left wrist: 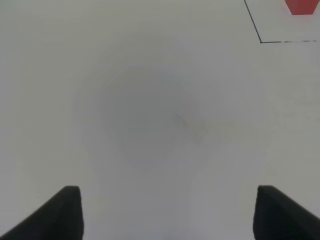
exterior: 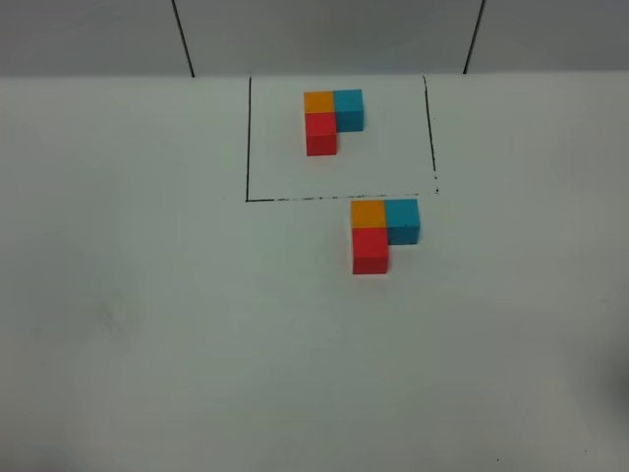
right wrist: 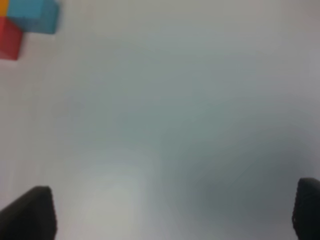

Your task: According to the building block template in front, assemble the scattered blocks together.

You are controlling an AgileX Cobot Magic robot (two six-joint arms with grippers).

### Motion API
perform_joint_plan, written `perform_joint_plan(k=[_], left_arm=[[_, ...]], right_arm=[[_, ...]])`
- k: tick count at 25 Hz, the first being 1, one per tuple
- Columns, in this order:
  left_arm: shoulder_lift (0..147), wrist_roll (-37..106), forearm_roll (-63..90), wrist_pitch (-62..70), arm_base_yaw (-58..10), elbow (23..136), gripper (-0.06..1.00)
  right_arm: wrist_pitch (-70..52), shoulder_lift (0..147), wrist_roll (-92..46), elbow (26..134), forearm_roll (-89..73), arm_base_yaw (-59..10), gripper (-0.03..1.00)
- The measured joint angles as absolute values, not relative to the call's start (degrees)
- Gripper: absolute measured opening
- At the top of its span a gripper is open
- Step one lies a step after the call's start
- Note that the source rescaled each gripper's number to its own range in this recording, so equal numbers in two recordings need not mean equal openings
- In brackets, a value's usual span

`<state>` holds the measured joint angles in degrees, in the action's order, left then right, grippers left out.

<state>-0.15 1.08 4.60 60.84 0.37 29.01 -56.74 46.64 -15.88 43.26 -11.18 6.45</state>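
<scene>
My left claw is spread wide with nothing in it, and it hangs over bare white table. My right claw is spread wide too and grips nothing.

The building block template sits far from me, inside the thin black outline. It has orange at the corner, blue beside it and red on the near side.

The scattered blocks are not scattered now. The orange cube, the blue cube and the red cube touch each other just outside the near line of the outline. They make the same L as the template, so I think the job looks done.

I think these cubes are light and hard, with dull faces that should not slip much. If I had to pick one up, I would pinch two flat sides that face away from each other. Only the free sides are open, since the cubes touch.

I see no words or labels on anything
</scene>
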Motion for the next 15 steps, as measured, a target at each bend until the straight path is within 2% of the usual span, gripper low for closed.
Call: perform_joint_plan(k=[15], left_arm=[[-0.15,1.08,4.60,60.84,0.37,29.01,0.56]], right_arm=[[-60.85,22.19,-12.36,30.28,-10.12,-1.35,0.91]])
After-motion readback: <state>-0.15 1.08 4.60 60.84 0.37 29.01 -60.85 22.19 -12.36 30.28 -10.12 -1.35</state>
